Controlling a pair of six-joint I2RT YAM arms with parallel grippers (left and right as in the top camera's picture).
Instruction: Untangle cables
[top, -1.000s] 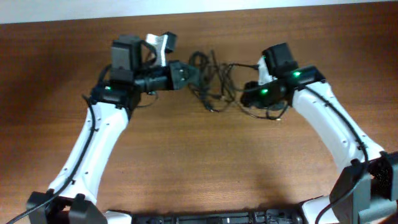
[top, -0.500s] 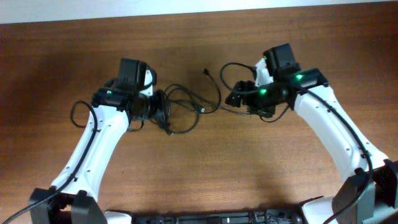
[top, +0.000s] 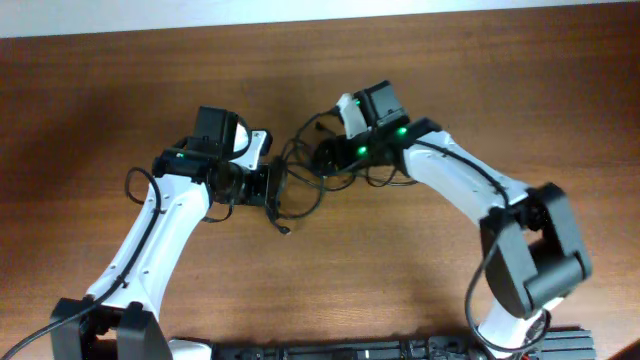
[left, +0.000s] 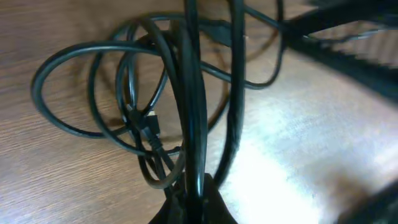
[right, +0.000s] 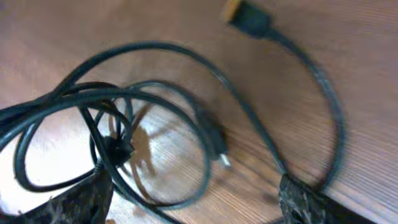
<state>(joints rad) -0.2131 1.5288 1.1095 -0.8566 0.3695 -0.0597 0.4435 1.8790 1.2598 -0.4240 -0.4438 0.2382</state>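
Overhead view: even, moderately bright light; brown wood-grain worktop (top: 330, 290) sharp, shadows faint. Left wrist view: white glare on worktop at centre right; thin black flexible cables (left: 193, 93) soft-focused near the lens. Right wrist view: motion blur throughout, pale sheen lower left.

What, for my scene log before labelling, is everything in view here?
cables: one tangled bundle, number of cords unclear, black, mid-table between the two grippers
plugs: at least two, black, one gold-tipped, on cable ends lying on the table
table: one, brown wood, fills the view
pale strip: one, white, along the far edge
left arm: one, white with black joints, near left
right arm: one, white with black joints, near right
left gripper: one, black, shut on cable strands
right gripper: one, black, open over the loops
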